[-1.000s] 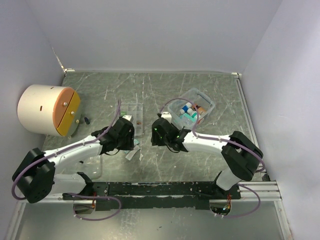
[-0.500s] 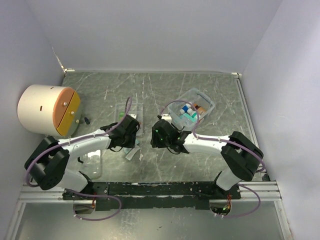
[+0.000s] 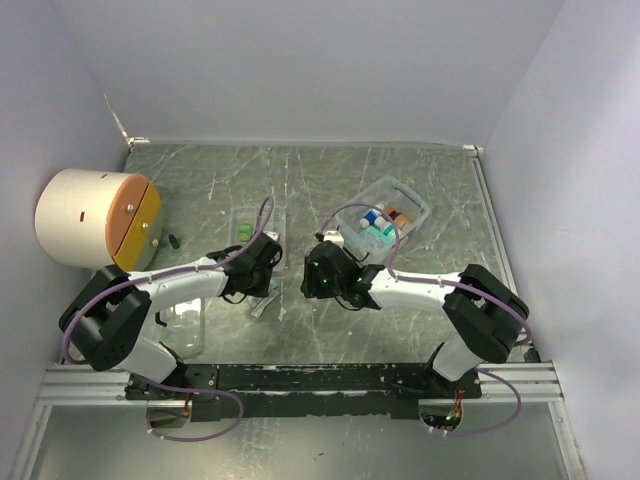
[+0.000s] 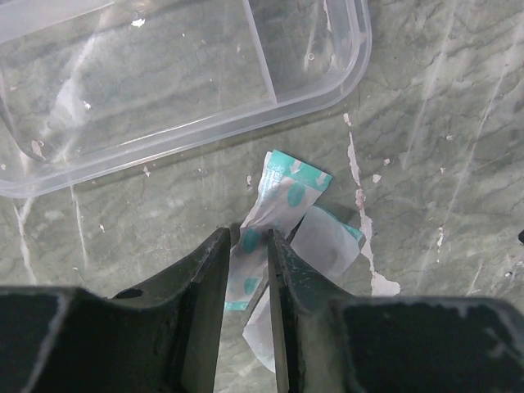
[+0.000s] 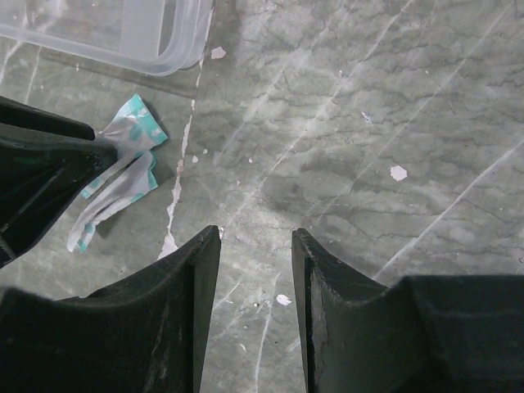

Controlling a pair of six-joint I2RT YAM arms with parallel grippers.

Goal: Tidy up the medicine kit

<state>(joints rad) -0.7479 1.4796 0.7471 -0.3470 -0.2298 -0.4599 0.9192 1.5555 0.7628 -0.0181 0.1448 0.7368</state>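
Two teal-and-white packets (image 3: 262, 301) lie on the table just in front of a clear divided tray (image 3: 252, 224). In the left wrist view my left gripper (image 4: 250, 238) has its jaws closed narrowly on one packet (image 4: 284, 190), which is pinched and crumpled between them. The second packet (image 4: 329, 246) lies flat beside it. The tray's rim (image 4: 315, 100) is just beyond. My left gripper (image 3: 262, 284) is over the packets. My right gripper (image 3: 320, 279) is open and empty a little to the right. Its wrist view shows both packets (image 5: 129, 131) at left and its jaws (image 5: 255, 235) over bare table.
A clear bin (image 3: 412, 206) holding several small medicine bottles stands at the back right. A big cream and orange cylinder (image 3: 95, 220) lies at the far left. A small clear container (image 3: 186, 322) sits by the left arm's base.
My left gripper moved down to the packets and closed on one. The right gripper has hardly moved.
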